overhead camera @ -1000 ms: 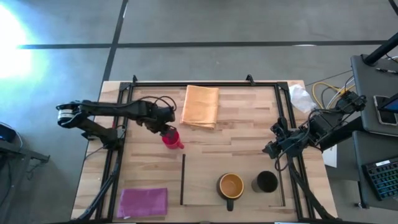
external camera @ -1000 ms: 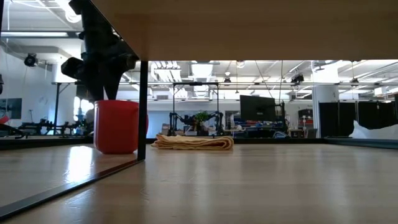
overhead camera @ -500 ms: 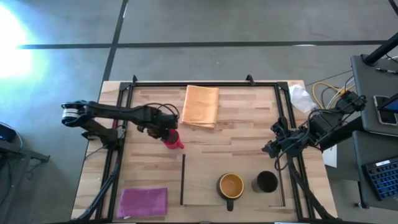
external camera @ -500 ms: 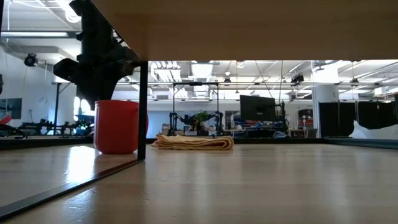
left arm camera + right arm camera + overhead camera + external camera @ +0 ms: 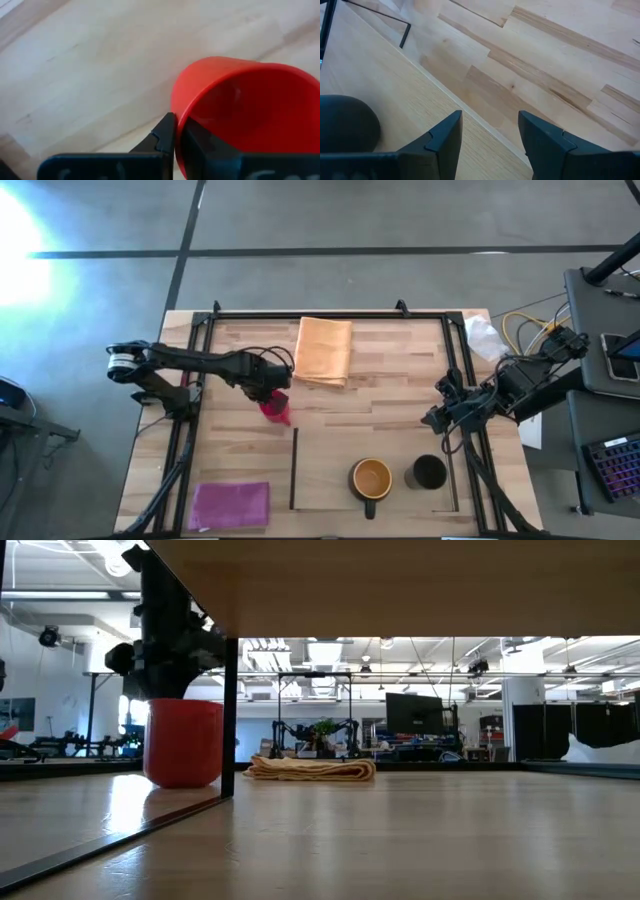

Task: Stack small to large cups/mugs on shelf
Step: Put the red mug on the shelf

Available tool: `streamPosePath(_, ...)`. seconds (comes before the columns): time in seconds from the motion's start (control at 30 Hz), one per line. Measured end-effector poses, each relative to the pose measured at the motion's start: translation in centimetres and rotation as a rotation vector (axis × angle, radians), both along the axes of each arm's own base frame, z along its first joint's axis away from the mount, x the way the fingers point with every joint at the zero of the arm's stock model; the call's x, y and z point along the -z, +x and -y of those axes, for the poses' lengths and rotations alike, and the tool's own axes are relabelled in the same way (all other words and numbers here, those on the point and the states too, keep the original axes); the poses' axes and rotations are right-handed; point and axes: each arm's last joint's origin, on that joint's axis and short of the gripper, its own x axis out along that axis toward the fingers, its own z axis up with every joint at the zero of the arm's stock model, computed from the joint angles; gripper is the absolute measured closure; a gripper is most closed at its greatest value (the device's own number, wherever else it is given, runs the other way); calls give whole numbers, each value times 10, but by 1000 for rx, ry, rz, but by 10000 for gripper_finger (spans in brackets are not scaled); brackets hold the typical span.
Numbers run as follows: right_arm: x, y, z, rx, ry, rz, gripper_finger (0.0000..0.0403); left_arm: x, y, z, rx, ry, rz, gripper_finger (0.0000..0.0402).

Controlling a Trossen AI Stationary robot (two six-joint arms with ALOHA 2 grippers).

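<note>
High view shows the pale-wood table (image 5: 380, 430) carrying all three mugs, none yet nested. The small pink-red plastic mug (image 5: 277, 409) stands on the bare wood toward the left edge of the table, just beside the near corner of the folded orange cloth (image 5: 323, 350) and outside the shelf. The shelf (image 5: 325, 475), a flat pale-wood rectangle edged by thin dark strips, lies along the near edge of the table. On it stand the dark brown mug with yellow inside (image 5: 371, 478) and, just beside it toward the right edge, the plain black mug (image 5: 429, 472); the two are apart, not stacked.

Left gripper (image 5: 268, 387) is at the pink-red mug. The left wrist view shows its two dark fingers (image 5: 166, 134) pinched together on the mug's rim, one inside and one outside the wall, so the mug is gripped. In the low view the mug appears slightly tilted, with its base still at table level.

Right gripper (image 5: 441, 418) waits near the right edge of the table, just beyond the shelf's far right corner. The right wrist view shows its fingers (image 5: 445, 136) spread apart and holding nothing.

Progress estimate: early. Two mugs are on the shelf; the smallest is grasped but not transferred. Remaining, by judgement: carry the pink-red mug to the shelf and nest the mugs in size order. A folded magenta cloth (image 5: 230, 505) lies at the near left corner, clear of the work.
</note>
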Motion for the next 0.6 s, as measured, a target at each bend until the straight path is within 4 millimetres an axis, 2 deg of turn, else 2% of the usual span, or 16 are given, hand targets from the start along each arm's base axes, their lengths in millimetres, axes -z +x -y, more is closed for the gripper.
streamPosePath(0.1, 0, 0, 0, 9, 6, -1, 216, -26, 4, 0, 51, -10, 65, 401)
streamPosePath(0.27, 0, 0, 0, 15, 12, 0, 216, -97, 0, -1, 151, 68, 128, 401)
streamPosePath(0.43, 0, 0, 0, 20, 15, -1, 216, -169, 0, 5, 335, 165, 320, 401)
streamPosePath(0.53, 0, 0, 0, 36, 28, -2, 216, -197, 8, 15, 414, 219, 400, 401)
streamPosePath(0.6, 0, 0, 0, 44, 36, -2, 216, -207, 15, 23, 456, 233, 403, 401)
